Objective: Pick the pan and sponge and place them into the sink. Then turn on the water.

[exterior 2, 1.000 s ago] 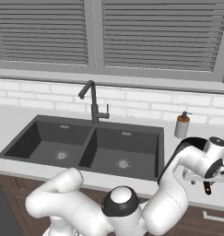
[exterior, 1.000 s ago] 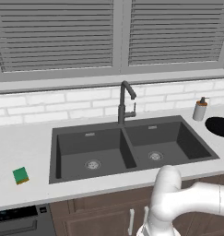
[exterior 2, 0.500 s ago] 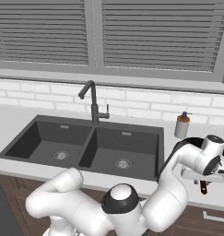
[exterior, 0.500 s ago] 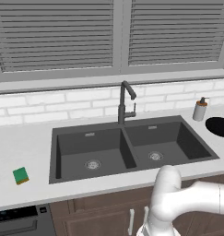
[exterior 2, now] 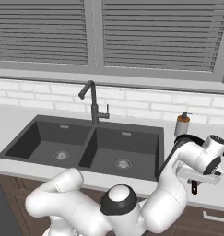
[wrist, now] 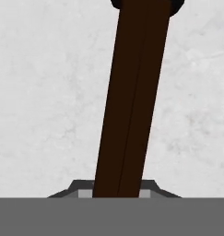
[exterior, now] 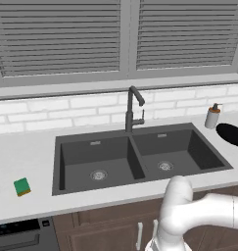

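Fingers of the gripper point(exterior 2: 194, 183) are closed down on the pan handle point(wrist: 132, 97) — in the hand view the long dark-brown bar runs straight up from between the fingertips, tilted a bit to the right, its far end meeting the black rim of the pan point(exterior: 231, 134) at the top edge. So the handle's long axis lies along the gripper's line of sight, pan body ahead of the fingers, and the grip sits toward the handle's free end.

Pan is tipped, just lifting off the pale speckled counter point(exterior: 27, 152) to the right of the sink point(exterior 2: 49, 131), near the white soap dispenser point(exterior: 212, 116). The sink lies to the arm's left, so the carry will likely go that way; held that far out, the pan may droop.

Materials: pan is flat, round, matte black; handle looks smooth w/ a fine seam down its length. Sink is dark grey, two basins, metal drain in each. Faucet point(exterior: 132, 109) is a dark gooseneck behind the divider, no stream running. Sponge point(exterior: 22, 187) — small green block w/ orange base — sits on the counter left of the sink, well apart from the gripper.
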